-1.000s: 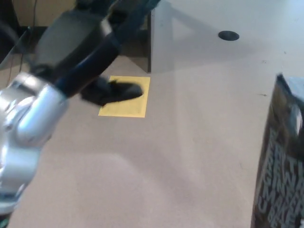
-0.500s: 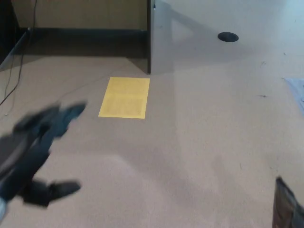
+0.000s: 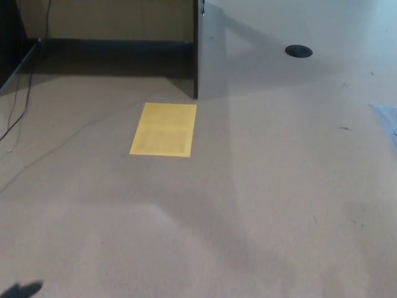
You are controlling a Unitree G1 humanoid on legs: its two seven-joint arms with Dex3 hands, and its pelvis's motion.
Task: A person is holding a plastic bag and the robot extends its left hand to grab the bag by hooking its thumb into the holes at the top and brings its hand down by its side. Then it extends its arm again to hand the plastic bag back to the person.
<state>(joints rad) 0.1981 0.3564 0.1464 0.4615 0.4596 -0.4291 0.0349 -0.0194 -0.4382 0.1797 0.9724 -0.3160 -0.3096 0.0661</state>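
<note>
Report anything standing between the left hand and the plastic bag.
That cannot be settled here: the plastic bag is out of view. Only a dark tip of what is likely the left hand shows at the bottom-left edge. On the floor lie a flat yellow sheet and a cable; a dark upright panel stands behind the sheet.

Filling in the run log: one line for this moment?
left hand: only a dark tip, bottom-left | right hand: not in view | bag: not in view | floor: yellow sheet

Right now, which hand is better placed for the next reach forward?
Left, tentatively. Only the left hand shows, a dark tip at the picture's bottom-left corner. The right hand is out of view, and nothing else of the task shows, so this rests on little.
</note>
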